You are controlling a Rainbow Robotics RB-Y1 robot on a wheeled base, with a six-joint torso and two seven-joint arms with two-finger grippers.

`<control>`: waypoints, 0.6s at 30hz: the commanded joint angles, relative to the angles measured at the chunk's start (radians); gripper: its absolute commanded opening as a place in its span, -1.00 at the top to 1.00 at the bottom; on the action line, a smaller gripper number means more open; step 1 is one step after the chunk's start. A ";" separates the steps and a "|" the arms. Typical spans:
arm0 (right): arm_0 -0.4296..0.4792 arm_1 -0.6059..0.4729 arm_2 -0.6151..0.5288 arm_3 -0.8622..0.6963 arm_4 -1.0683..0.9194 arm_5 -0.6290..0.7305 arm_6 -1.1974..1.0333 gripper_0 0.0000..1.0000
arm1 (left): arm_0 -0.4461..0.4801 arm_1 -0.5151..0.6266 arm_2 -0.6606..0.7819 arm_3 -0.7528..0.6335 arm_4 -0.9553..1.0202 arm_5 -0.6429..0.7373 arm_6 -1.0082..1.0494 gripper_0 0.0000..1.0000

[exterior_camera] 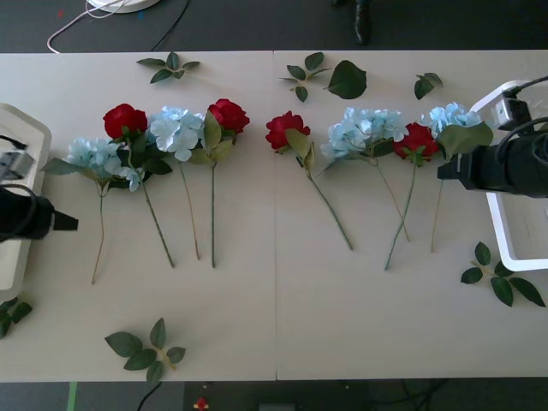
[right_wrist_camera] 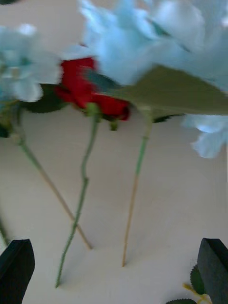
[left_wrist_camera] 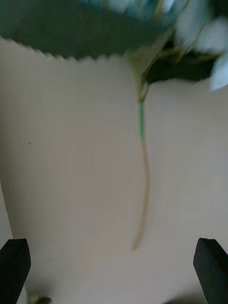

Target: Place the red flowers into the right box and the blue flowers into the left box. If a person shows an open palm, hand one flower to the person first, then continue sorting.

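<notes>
We saw red flowers [exterior_camera: 125, 120] and blue flowers [exterior_camera: 177, 128] lying in a row on the table [exterior_camera: 274, 325], with loose leaves [exterior_camera: 347, 80] around; the left box [exterior_camera: 19, 171] and right box [exterior_camera: 514, 231] sat at the ends; our left gripper [left_wrist_camera: 114, 270] and right gripper [right_wrist_camera: 114, 270] hovered with jaws wide apart, holding nothing.

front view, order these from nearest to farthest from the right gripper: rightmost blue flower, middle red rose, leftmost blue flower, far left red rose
From the right gripper, at the table's right edge:
1. Rightmost blue flower, just beside it, on the right.
2. Middle red rose, near the table's centre seam.
3. Far left red rose, on the left half.
4. Leftmost blue flower, farthest left, close to the left gripper.
</notes>
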 commanded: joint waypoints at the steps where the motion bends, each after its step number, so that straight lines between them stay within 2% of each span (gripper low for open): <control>1: -0.044 0.049 0.004 0.070 0.041 0.003 -0.020 -1.00 | -0.157 -0.107 -0.113 0.116 -0.044 -0.009 0.077 -1.00; 8: -0.079 0.112 0.039 0.155 0.101 -0.019 -0.010 -1.00 | -0.199 -0.197 -0.128 0.224 -0.050 -0.009 0.076 -1.00; 18: -0.179 0.175 0.178 0.325 0.204 -0.160 -0.015 -1.00 | -0.200 -0.320 -0.130 0.331 -0.085 -0.011 0.070 -1.00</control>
